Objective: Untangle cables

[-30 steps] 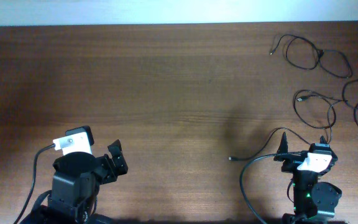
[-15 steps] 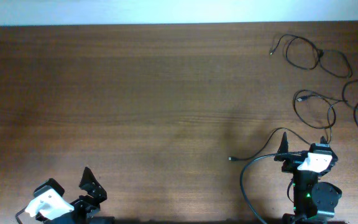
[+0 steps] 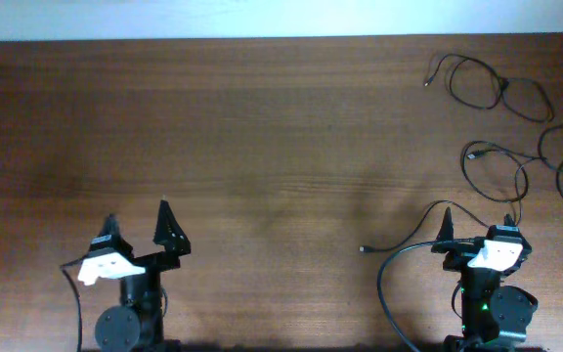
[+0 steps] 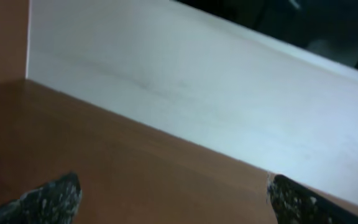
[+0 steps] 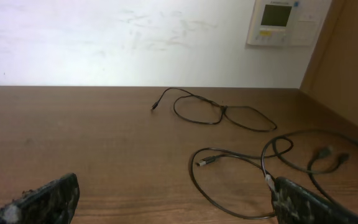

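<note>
At the bottom of the overhead view, the left gripper (image 3: 139,215) and the right gripper (image 3: 477,223) both have their jaws wide apart and hold nothing. Farther up, at the right side, thin black cables (image 3: 503,90) lie in loops on the brown surface (image 3: 262,147).

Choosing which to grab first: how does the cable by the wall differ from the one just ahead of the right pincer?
The far cable makes two loops side by side; the near cable makes one loop. The far cable lies alone by the wall; the near cable lies right beside a third cable. Both are thin, black, untouched by the open right pincer.
</note>
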You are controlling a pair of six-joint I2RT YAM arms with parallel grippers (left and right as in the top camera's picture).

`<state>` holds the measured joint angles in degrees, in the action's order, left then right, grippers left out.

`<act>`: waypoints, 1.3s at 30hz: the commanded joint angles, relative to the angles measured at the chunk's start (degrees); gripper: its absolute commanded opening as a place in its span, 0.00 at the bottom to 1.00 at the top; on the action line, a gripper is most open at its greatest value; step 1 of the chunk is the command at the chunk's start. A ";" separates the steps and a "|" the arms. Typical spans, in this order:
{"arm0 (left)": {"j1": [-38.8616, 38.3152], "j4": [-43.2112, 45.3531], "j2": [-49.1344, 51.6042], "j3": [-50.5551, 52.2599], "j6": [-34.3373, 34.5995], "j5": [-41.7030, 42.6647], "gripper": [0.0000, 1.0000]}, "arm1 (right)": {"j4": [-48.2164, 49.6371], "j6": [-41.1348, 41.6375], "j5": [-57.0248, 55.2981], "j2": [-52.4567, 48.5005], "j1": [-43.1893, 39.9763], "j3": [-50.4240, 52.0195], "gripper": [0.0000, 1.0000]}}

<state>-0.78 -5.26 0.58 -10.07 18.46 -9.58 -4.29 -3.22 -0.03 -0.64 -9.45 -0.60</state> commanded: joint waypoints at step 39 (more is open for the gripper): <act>0.46 0.46 -0.28 9.57 -21.99 9.22 0.99 | -0.28 0.31 -0.48 0.33 -0.42 0.28 0.98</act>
<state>-0.71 -4.54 0.58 -0.69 -2.61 -1.43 -4.27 -3.20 -0.03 -0.64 -9.45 -0.62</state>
